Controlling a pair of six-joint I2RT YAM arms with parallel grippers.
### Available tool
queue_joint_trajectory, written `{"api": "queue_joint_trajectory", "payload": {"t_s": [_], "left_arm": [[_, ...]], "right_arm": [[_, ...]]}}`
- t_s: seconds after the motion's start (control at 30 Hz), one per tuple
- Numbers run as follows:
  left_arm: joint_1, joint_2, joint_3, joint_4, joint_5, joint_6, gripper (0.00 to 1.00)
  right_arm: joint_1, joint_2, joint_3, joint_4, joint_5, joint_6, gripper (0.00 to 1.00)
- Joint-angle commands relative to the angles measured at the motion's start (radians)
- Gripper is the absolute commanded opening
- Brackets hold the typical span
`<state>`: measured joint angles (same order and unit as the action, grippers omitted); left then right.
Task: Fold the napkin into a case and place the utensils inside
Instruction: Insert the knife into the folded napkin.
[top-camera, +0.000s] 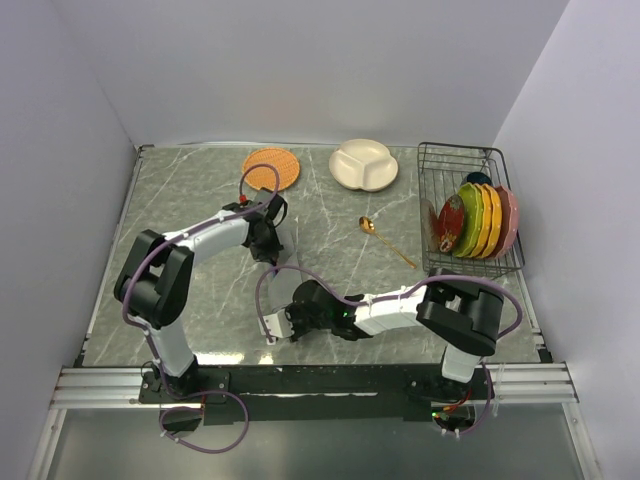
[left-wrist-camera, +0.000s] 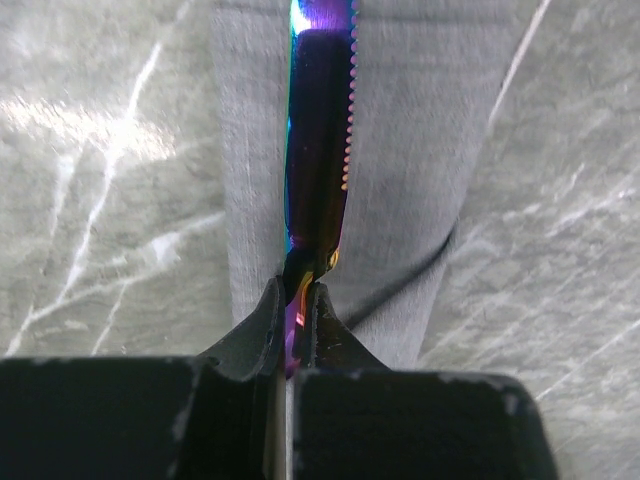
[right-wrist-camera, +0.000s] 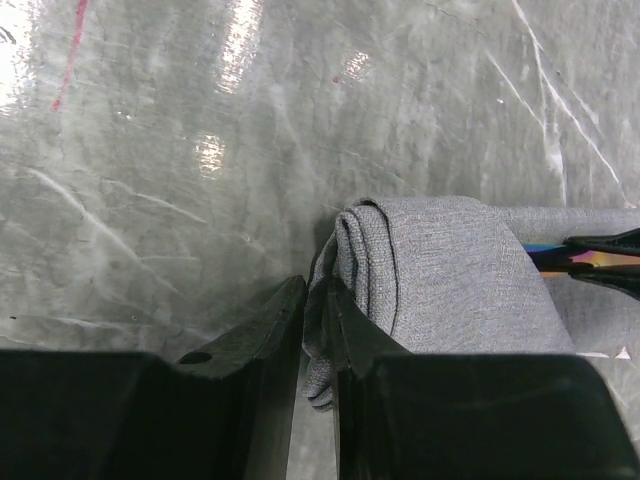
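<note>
Left wrist view shows us the left gripper (left-wrist-camera: 297, 300) pinching the handle of the iridescent purple knife (left-wrist-camera: 318, 140), its serrated blade running lengthwise over the narrow grey case (left-wrist-camera: 420, 150) on the marble table (left-wrist-camera: 100, 150). We see the right gripper (right-wrist-camera: 315, 300) nipping the case's folded end. The gold spoon (top-camera: 385, 240) lies well apart, near the dish rack (top-camera: 455, 147).

No writing, label, brand, number or sign can be read in any view. The knife (left-wrist-camera: 318, 150) reaching ahead from between the jaws of the left gripper (left-wrist-camera: 298, 295) shows only its coloured sheen (no maker's stamp legible). The napkin (right-wrist-camera: 440, 270), between and right of the jaws of the right gripper (right-wrist-camera: 314, 300), shows plain weave.
</note>
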<state>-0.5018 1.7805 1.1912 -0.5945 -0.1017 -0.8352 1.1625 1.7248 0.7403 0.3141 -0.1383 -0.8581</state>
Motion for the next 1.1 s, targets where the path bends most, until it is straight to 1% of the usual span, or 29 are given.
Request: {"api": "queue_joint_trajectory", "payload": {"t_s": [0.0, 0.5, 0.6, 0.7, 0.73, 0.83, 1.0, 1.07], "left_arm": [[-0.020, -0.072, -0.016, -0.025, 0.036, -0.038, 0.01], [-0.050, -0.105, -0.082, -0.030, 0.053, -0.039, 0.01], [-0.049, -0.107, -0.085, -0.034, 0.045, -0.041, 0.08], [-0.049, -0.110, -0.067, -0.040, 0.028, -0.030, 0.26], [-0.049, -0.109, -0.055, -0.051, 0.016, -0.019, 0.34], [-0.040, -0.107, 0.019, -0.067, -0.044, 0.017, 0.41], [0.028, -0.060, 0.126, -0.064, -0.098, 0.079, 0.40], [0.054, -0.029, 0.149, -0.057, -0.089, 0.102, 0.39]], "right_arm": [[0.000, 0.032, 0.021, -0.007, 0.046, -0.001, 0.24], [0.002, 0.033, 0.021, -0.007, 0.052, -0.001, 0.23], [0.000, 0.032, 0.018, -0.007, 0.052, 0.002, 0.23], [0.002, 0.032, 0.018, -0.007, 0.052, 0.002, 0.24], [0.000, 0.030, 0.016, -0.006, 0.051, 0.001, 0.24], [0.000, 0.027, 0.016, -0.009, 0.054, -0.001, 0.24], [0.002, 0.028, 0.019, -0.013, 0.046, 0.001, 0.25], [0.000, 0.032, 0.022, -0.013, 0.046, 0.002, 0.25]]}}
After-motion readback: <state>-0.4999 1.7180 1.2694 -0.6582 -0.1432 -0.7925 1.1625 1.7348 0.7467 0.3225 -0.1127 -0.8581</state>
